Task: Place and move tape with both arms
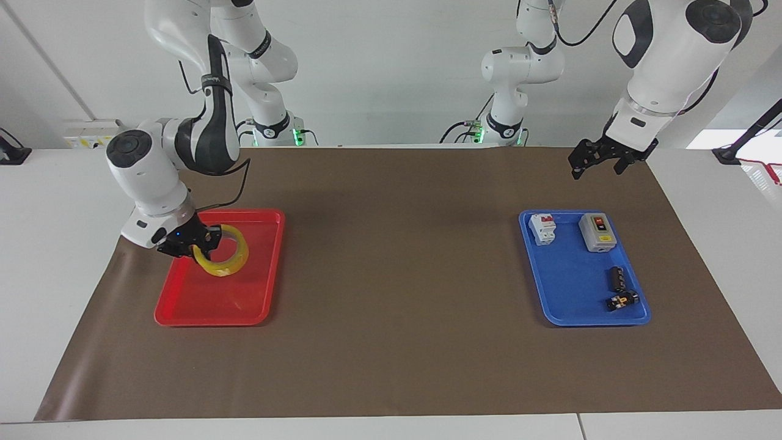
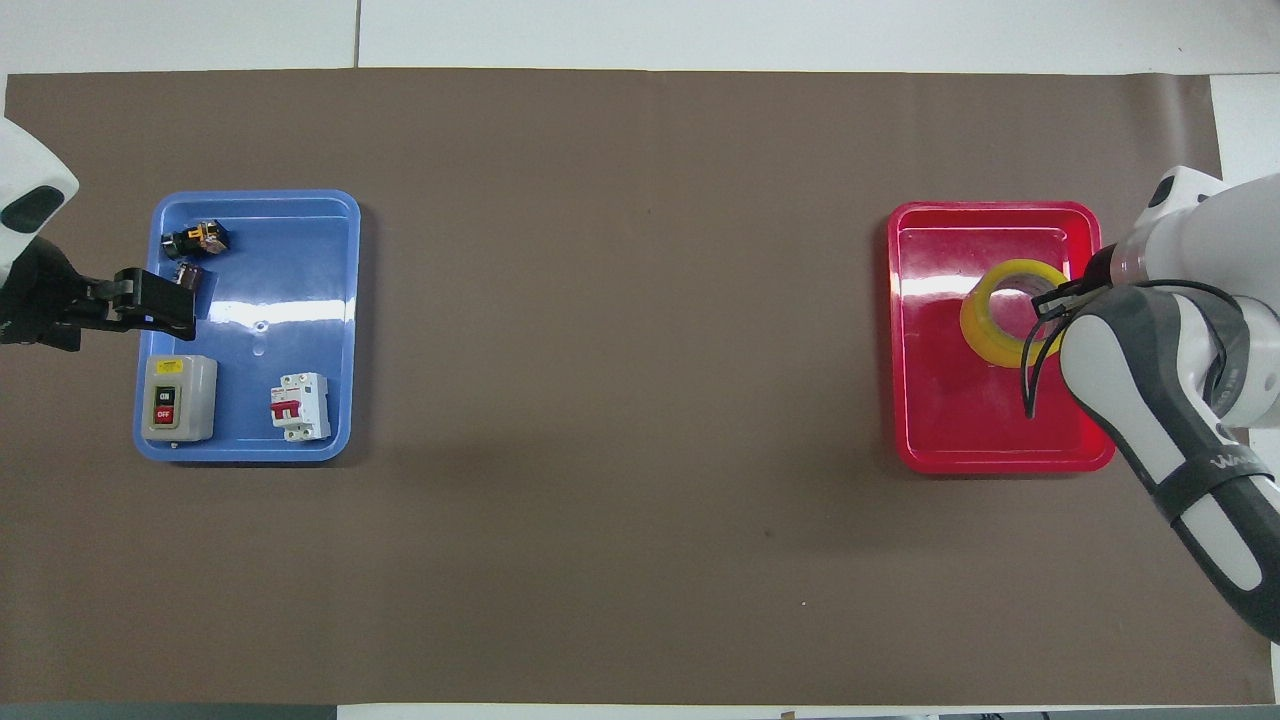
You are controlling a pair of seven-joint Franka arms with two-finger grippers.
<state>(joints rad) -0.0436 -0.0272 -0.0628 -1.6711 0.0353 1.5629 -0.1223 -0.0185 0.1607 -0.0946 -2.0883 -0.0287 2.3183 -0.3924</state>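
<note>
The right gripper (image 1: 197, 244) is closed on the rim of the yellow tape (image 1: 226, 258), holding the roll tilted over the red tray (image 1: 215, 318). The left gripper (image 1: 595, 160) waits in the air, jaws apart, above the blue tray (image 1: 553, 305) of small electrical parts.

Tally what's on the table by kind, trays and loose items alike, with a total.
Trays: 2, a red tray and a blue tray
Tape rolls: 1, the tape held by the right claw over the red tray
Electrical parts in the blue tray: 4, circuit breaker, on/off switch box, two small black parts
Total: 7
</note>
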